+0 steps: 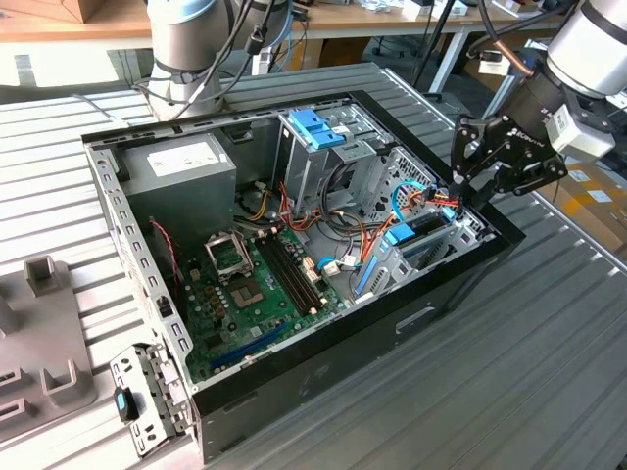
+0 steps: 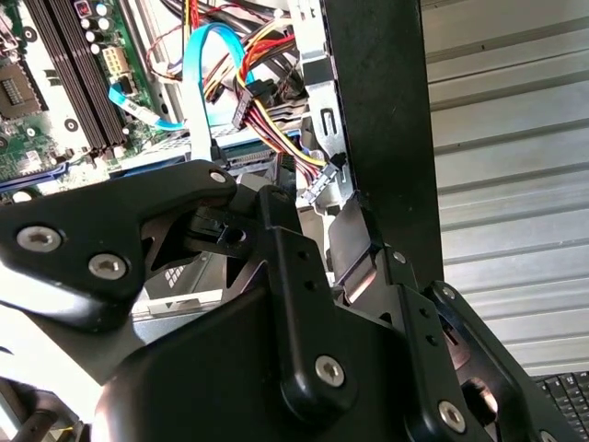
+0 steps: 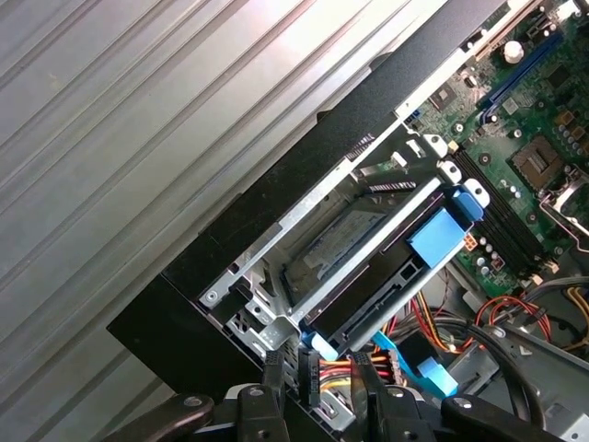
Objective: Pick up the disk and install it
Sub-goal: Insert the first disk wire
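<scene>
The disk [image 1: 421,247] stands on edge inside the drive bay at the case corner on the exterior view's right. In the first wrist view, the disk [image 3: 368,276] shows a silver edge and a blue rail tab, and sits low between the bay's metal walls. My gripper [image 1: 462,184] hangs just above that corner of the black computer case [image 1: 431,313], over the end of the disk. In the first wrist view my gripper [image 3: 319,391] is open, with its dark fingers [image 3: 273,382] either side of the disk's pale blue end and a bundle of cables. It grips nothing.
Red, yellow and blue cables [image 1: 431,201] crowd the bay beside the gripper. A metal drive cage with a blue handle [image 1: 318,127], a grey power-supply box [image 1: 181,171] and the green motherboard [image 1: 250,284] sit inside the case. A grey fixture [image 1: 39,323] lies on the slatted table.
</scene>
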Motion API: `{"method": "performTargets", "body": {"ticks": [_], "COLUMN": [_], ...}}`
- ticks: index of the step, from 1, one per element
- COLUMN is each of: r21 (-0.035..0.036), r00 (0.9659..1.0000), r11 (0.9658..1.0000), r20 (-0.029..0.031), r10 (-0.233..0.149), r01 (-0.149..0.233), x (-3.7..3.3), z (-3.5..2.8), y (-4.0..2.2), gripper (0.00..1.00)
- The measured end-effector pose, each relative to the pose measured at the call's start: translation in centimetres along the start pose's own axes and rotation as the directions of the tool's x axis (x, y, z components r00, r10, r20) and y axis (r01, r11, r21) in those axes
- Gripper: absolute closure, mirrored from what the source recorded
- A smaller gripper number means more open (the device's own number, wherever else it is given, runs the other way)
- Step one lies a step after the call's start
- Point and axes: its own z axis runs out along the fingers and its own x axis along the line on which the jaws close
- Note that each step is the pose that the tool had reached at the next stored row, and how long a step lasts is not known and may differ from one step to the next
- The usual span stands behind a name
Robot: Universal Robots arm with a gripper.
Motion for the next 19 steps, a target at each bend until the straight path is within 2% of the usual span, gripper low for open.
{"method": "performTargets", "body": {"ticks": [19], "r21": [-0.0001], "r00": [1.0000], "r11": [1.0000], "r20": [-0.0001], "r10": [0.000], "r01": [0.000], "x": [0.25], "z": [0.04], "y": [0.26], "gripper": [0.58]}}
